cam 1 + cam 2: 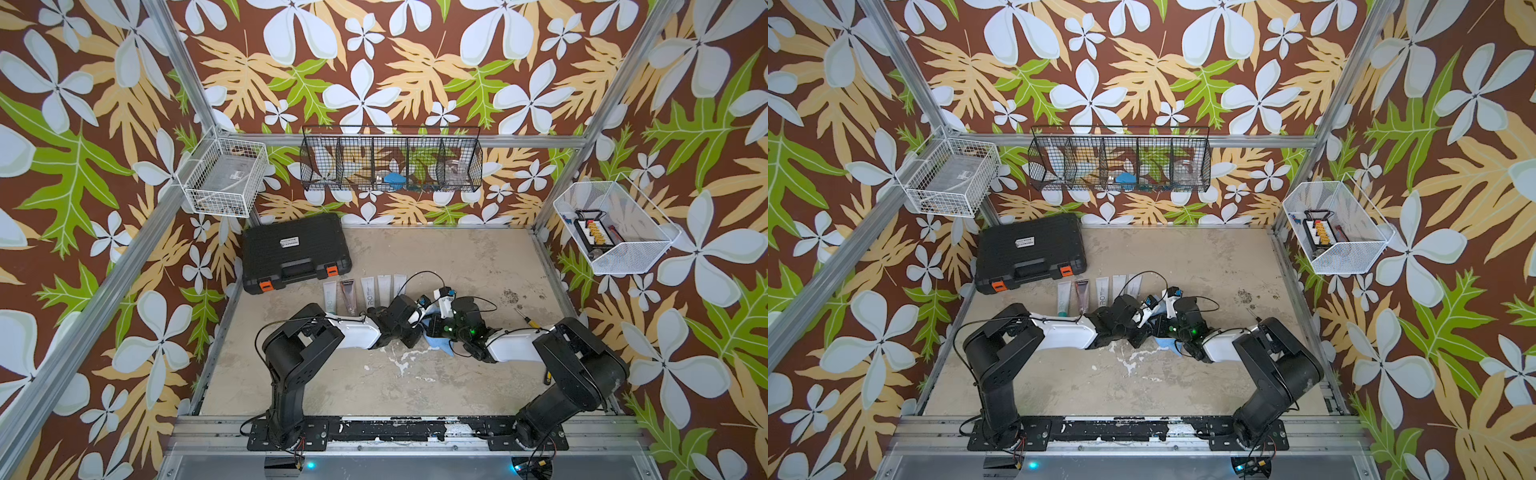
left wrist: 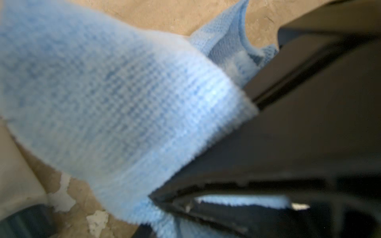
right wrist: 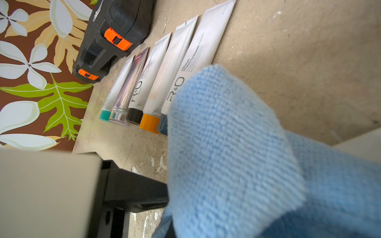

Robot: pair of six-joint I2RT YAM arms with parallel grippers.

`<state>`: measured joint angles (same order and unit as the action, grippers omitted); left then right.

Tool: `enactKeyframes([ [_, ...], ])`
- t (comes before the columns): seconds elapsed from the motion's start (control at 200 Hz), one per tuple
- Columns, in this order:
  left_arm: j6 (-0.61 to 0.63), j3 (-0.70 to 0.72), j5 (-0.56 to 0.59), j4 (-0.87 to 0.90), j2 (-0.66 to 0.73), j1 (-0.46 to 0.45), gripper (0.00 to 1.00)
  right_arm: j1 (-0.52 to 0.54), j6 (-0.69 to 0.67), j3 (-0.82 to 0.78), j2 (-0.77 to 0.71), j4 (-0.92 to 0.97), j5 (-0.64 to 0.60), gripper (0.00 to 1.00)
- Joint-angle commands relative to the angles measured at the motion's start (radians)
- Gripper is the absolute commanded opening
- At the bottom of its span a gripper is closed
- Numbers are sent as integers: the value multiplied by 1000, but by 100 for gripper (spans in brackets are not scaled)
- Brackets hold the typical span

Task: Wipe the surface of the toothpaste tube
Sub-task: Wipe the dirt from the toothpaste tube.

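Blue cloth (image 3: 237, 154) hogs the right wrist view, bunched up right at the lens, and it fills most of the left wrist view too. It's held up between the two grippers, which meet mid-frame in both top views. Left gripper (image 2: 165, 201) has its fingers clamped on a fold (there's a strip of blue caught between the black jaws). Right gripper (image 1: 434, 322) is squeezed fully closed, but the cloth covers its fingers, so I can't tell what it's pinching.

Toothpaste tubes (image 3: 156, 74): five, side by side on the table (image 1: 457, 257), just up and left of the grippers in a top view, right below the closed black case (image 1: 296, 249). Long axes run parallel, with caps toward the bottom of the frame and crimped ends toward the back wall. The end tube (image 3: 206, 41) with the dark blue cap sits closest. In the right wrist view the cloth overlaps its cap end, but I can't tell if it touches. The left arm (image 1: 357, 332) looks nearer the row, since it crosses the cap ends. My guess is the wipe has to go up-left, then along the tube's length.

Containers:
- The black wire basket (image 1: 390, 126) on the back wall has a blue thing (image 1: 392, 178) in the middle compartment and a clear jar (image 1: 455, 166) in the far-right one.
- The white wire basket (image 1: 226, 199) at upper left holds something clear and flat.
- The white mesh basket (image 1: 631, 257) at right holds a black rack (image 1: 594, 230) with orange bits.
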<state>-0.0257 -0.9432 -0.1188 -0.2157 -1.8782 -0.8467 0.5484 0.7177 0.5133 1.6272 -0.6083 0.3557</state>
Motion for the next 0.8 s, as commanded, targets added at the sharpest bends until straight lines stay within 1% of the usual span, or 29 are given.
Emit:
enactKeyframes([
  [0.0,9,0,-41,-86,7,-4,16,15,0,12,7,131,55,0],
  [0.205,13,7,-36,-85,17,-4,16,-3,-49,40,-6,195,1,0],
  [0.626,23,26,-50,-80,43,-4,16,-197,-175,60,-36,309,-57,0],
  [0.796,27,29,-51,-79,49,-5,16,-240,-214,76,-35,337,-84,0],
])
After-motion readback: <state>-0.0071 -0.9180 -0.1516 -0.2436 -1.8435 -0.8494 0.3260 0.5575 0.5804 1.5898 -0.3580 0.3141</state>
